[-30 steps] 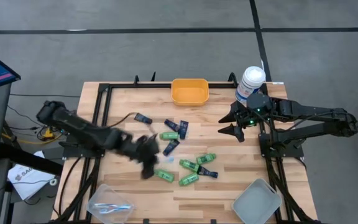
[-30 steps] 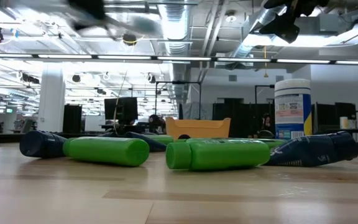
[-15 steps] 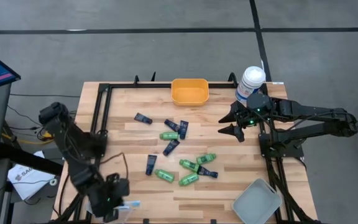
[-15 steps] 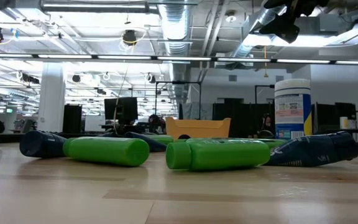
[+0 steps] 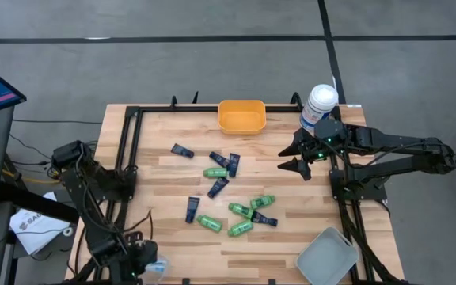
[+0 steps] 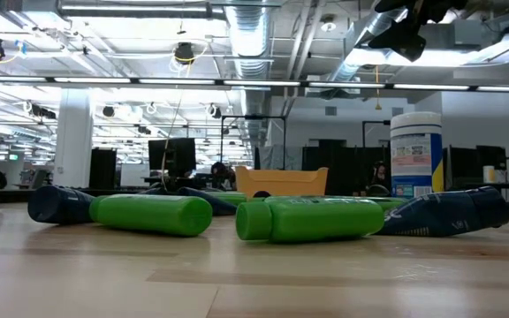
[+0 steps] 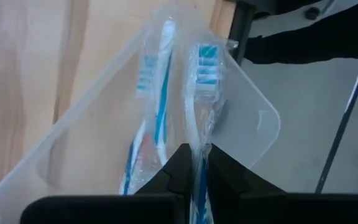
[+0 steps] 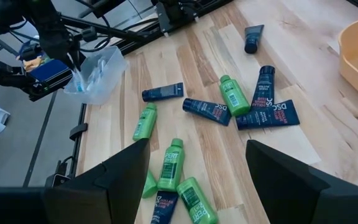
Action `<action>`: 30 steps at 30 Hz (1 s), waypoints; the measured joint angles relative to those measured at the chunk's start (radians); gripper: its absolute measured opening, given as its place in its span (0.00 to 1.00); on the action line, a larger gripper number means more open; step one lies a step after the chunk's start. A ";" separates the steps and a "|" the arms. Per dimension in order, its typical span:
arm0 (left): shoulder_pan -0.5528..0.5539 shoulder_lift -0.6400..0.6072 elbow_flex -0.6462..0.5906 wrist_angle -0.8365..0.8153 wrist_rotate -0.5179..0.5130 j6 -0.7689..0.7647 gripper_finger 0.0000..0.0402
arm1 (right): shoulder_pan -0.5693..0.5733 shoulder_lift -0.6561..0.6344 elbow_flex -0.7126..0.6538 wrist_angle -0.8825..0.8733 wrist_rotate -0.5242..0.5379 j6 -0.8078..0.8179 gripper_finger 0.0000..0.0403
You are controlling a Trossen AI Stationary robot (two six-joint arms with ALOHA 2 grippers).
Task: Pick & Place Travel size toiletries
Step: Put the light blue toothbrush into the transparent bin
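Observation:
My left gripper [image 5: 142,266] is at the table's near left corner, over a clear plastic bin [image 7: 257,127], and is shut on a white and blue toothbrush [image 7: 202,74] in a clear wrapper. Another toothbrush [image 7: 153,106] lies inside the bin. Green bottles [image 5: 239,210] and navy tubes [image 5: 218,187] lie flat, scattered on the middle of the table. My right gripper [image 5: 295,155] hangs open above the table's far right part, touching nothing. My left gripper pinches the toothbrush's handle [image 7: 199,142] between its two fingers, which slant steeply down from above. The brush runs along the fingers, and its bristle head [image 7: 206,62] sticks out past the fingertips over the bin. It is clear of the table.
An orange bin [image 5: 241,115] stands at the far edge, and a grey bin [image 5: 327,257] at the near right corner. A large white canister [image 5: 321,103] stands behind my right gripper. Black frame rails run along the table's left and right sides.
My left gripper has swung from the middle of the table toward the near left corner and sunk, carrying the toothbrush over the clear bin. It has tipped to point more steeply down. The bottles and tubes lie as before.

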State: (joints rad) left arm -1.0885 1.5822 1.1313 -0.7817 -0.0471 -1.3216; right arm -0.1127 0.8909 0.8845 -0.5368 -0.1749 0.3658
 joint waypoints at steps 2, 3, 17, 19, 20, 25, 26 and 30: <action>0.001 0.000 0.000 -0.015 -0.001 -0.001 0.05 | 0.000 0.000 0.000 0.000 0.000 0.001 0.64; 0.001 0.000 -0.005 -0.015 0.001 -0.003 0.05 | 0.000 0.000 0.000 0.000 0.000 0.001 0.64; 0.003 -0.006 -0.104 0.014 -0.010 -0.028 0.07 | 0.000 0.000 0.000 0.001 0.000 0.002 0.64; 0.003 -0.006 -0.120 0.038 -0.014 -0.012 0.09 | 0.000 0.000 0.000 0.000 0.000 0.002 0.64; 0.003 -0.006 -0.126 0.051 -0.014 -0.008 0.11 | 0.000 0.000 0.000 0.001 0.000 0.002 0.64; 0.003 -0.006 -0.146 0.083 -0.013 0.002 0.19 | 0.000 0.000 0.000 0.000 0.000 0.002 0.64; 0.003 -0.006 -0.146 0.094 -0.013 0.005 0.21 | 0.000 0.000 0.000 0.000 0.000 0.002 0.64; -0.006 -0.006 -0.146 0.183 -0.013 0.064 0.31 | 0.000 0.000 0.000 0.001 0.000 0.001 0.64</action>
State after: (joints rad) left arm -1.0945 1.5757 0.9855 -0.5989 -0.0603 -1.2576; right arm -0.1127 0.8906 0.8845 -0.5362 -0.1745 0.3672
